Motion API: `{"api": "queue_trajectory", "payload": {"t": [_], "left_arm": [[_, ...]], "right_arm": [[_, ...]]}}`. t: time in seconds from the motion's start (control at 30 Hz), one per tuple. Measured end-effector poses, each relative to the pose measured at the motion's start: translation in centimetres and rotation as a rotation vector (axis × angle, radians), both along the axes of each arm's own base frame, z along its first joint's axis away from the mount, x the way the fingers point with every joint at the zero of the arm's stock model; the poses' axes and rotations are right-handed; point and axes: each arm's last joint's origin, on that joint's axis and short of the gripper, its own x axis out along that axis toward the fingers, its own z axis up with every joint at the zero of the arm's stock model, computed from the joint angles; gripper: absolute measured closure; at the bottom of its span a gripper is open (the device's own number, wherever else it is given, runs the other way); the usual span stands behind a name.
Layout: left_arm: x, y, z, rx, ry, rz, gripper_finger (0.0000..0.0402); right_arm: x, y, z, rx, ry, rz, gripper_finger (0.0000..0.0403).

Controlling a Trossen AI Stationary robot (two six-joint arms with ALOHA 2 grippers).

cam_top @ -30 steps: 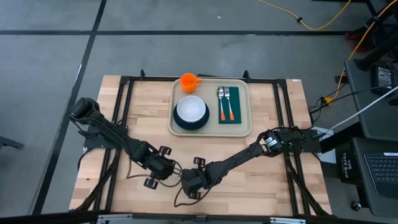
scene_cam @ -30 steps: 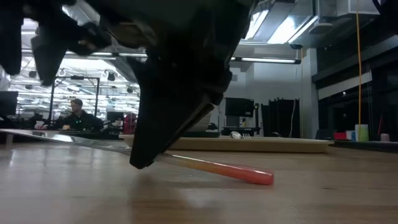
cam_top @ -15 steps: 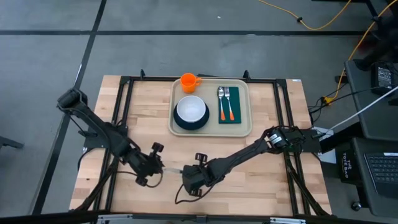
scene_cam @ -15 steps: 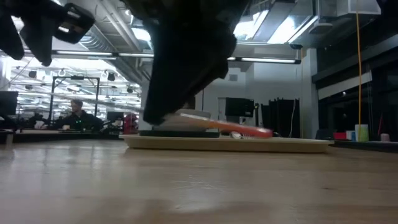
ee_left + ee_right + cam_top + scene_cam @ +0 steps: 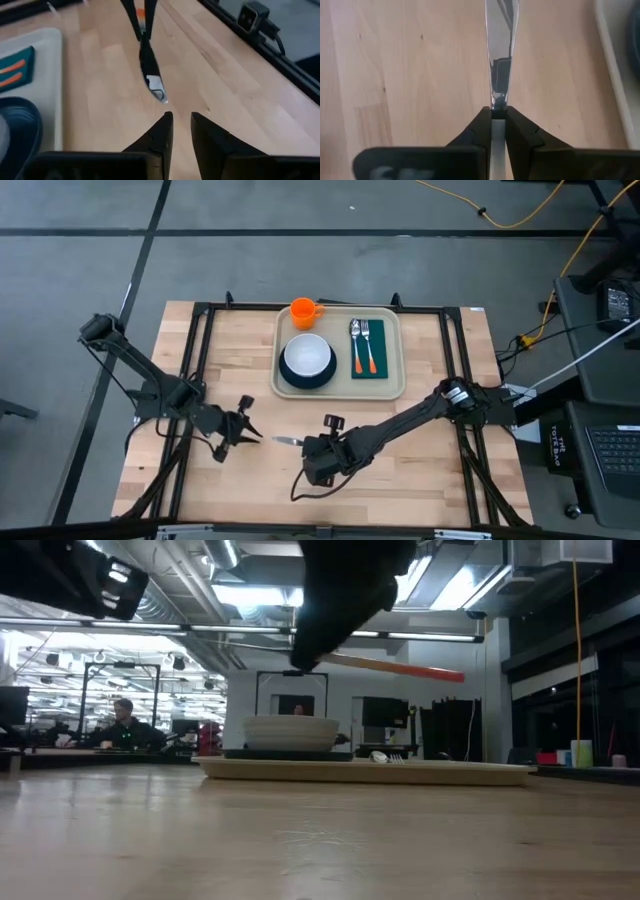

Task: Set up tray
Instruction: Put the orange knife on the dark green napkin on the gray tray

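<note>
Right gripper (image 5: 312,448) sits over the front-middle of the table (image 5: 440,480), fingers (image 5: 482,131) clamped on a knife (image 5: 287,440). In the right wrist view the metal blade runs straight out ahead from between the closed fingertips, over bare wood. In the low view the knife (image 5: 395,667) is lifted clear of the table, held roughly level, its orange handle sticking out to one side of the dark gripper.

Left gripper (image 5: 247,432) is just beside the knife tip, on the side away from the right gripper, not touching it. Its fingers (image 5: 160,132) stand a little apart with nothing between them; the knife (image 5: 150,75) shows ahead of them in the left wrist view, its blade pointing toward them from the other arm's grip.

The tray (image 5: 284,388) lies on the far side of the table from both grippers, well apart from them, flat on the wood. On it: a white bowl (image 5: 306,355) sitting in a dark plate (image 5: 292,379) on the half nearer the left arm, and a dark green napkin (image 5: 382,350) on the other half with a fork (image 5: 366,345) and a spoon (image 5: 355,345) on top, both with orange handles. An orange cup (image 5: 303,311) stands at the tray's far edge, beyond the bowl.

A person (image 5: 125,725) sits in the room behind the table, seen in the low view.
</note>
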Motion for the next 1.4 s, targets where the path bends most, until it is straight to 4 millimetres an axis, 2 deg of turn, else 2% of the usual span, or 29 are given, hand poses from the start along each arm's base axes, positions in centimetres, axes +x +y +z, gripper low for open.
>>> {"api": "queue_trajectory", "payload": {"t": [0.17, 0.3, 0.5, 0.77, 0.93, 1.1, 1.4], "left_arm": [[-0.8, 1.0, -0.7, -0.038, -0.056, 0.016, 0.0343], [-1.2, 1.6, -0.8, -0.032, -0.102, 0.011, 0.0343], [-0.8, 2.1, -0.3, -0.008, -0.163, 0.028, 0.0343], [0.0, 3.5, 0.2, 0.046, -0.226, 0.123, 0.0343], [0.4, 4.3, 0.6, 0.115, -0.278, 0.180, 0.0343], [0.7, 5.1, 0.7, 0.188, -0.299, 0.216, 0.0343], [1.0, 6.2, 0.7, 0.222, -0.291, 0.278, 0.0343]], "right_arm": [[-1.3, -0.7, 0.7, -0.023, -0.033, -0.032, 0.0362], [-3.0, -1.5, 0.2, -0.048, -0.071, -0.072, 0.0362], [-6.4, -3.2, 0.1, 0.020, -0.181, -0.115, 0.0362], [-11.6, -6.2, 1.9, 0.065, -0.325, -0.314, 0.0361], [-13.6, -7.8, 2.4, 0.031, -0.415, -0.437, 0.0361], [-14.0, -10.0, 2.4, 0.002, -0.443, -0.591, 0.0361], [-13.9, -15.2, 2.0, -0.076, -0.373, -0.818, 0.0361]]}}
